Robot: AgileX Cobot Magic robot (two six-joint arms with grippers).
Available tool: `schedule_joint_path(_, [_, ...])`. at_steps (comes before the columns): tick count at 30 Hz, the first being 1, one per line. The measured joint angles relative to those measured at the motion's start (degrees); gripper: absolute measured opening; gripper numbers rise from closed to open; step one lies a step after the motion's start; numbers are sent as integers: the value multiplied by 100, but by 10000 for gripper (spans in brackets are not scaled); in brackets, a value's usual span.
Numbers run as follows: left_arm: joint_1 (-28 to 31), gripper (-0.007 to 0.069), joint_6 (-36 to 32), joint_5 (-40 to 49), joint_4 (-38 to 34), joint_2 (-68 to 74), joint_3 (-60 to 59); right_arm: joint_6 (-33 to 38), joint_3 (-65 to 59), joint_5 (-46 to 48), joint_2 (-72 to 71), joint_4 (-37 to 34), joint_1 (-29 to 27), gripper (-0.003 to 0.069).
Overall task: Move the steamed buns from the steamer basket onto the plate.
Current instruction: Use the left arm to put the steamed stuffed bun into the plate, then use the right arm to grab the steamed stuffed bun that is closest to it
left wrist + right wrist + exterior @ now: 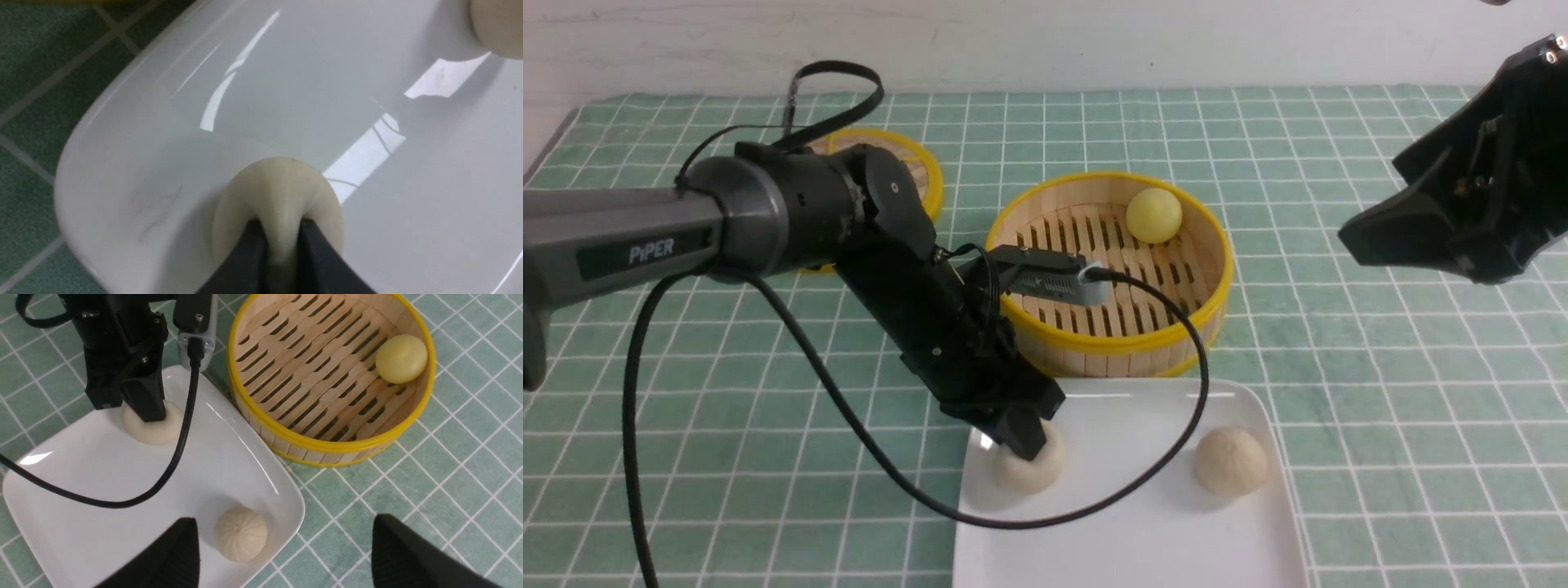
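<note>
A green checked tablecloth (1339, 367) covered the table, with a white wall (1094, 41) behind it. Near the front edge lay the white square plate (1143, 539), and just beyond it stood the steamer basket (1119, 343). A flat lid (927, 175) with a yellow rim lay farther back to the left, mostly hidden by the left arm.

The left gripper (1021, 441) reached down onto the plate's left part. Its dark fingers (249, 253) stood narrow and pressed into the near pale bun (282, 192), which bulged out on either side of them and sat on the plate's surface. A black cable (849, 425) looped from that arm across the plate.

The far pale bun (1231, 462), pleated on top, rested alone on the plate's right part, well apart from the first. The yellow bun (1153, 216) lay inside the basket on the slatted floor, against the far wall.

The right gripper (284, 518) hung high over the table's right side, its fingers spread wide, holding nothing and touching nothing.
</note>
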State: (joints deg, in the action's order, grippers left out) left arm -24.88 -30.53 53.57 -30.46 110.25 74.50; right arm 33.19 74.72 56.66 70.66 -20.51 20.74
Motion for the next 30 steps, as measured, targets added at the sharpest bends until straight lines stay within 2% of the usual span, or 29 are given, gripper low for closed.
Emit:
schedule_joint_path(1, [0,191,0,21,0,-7,0,-2,0,0,0,0,0,547])
schedule_joint_path(2, [0,223,0,41,2,-11,0,-2,0,4,0,0,0,547])
schedule_joint_path(8, [0,573,5,337,78,-38,0,-2,0,11,0,0,0,547])
schedule_joint_path(9, [0,615,22,381,84,-53,0,-2,0,11,0,0,0,545])
schedule_joint_path(12, [0,676,121,433,96,-254,8,-2,0,-72,0,0,0,536])
schedule_joint_path(15, [0,676,164,454,102,-612,179,20,0,-333,0,0,0,528])
schedule_joint_path(19, [0,619,460,389,212,-1398,567,-138,0,-551,32,16,0,526])
schedule_joint_path(23, [0,569,1008,264,513,-2168,856,-464,60,-600,240,229,0,520])
schedule_joint_path(24, [0,557,1323,201,721,-2551,964,-648,224,-595,432,383,0,509])
schedule_joint_path(29, [0,550,2201,319,1564,-3532,1019,-924,1290,-416,1471,565,0,455])
schedule_joint_path(30, [0,550,2201,333,1564,-3566,1019,-924,1348,-399,1519,564,0,451])
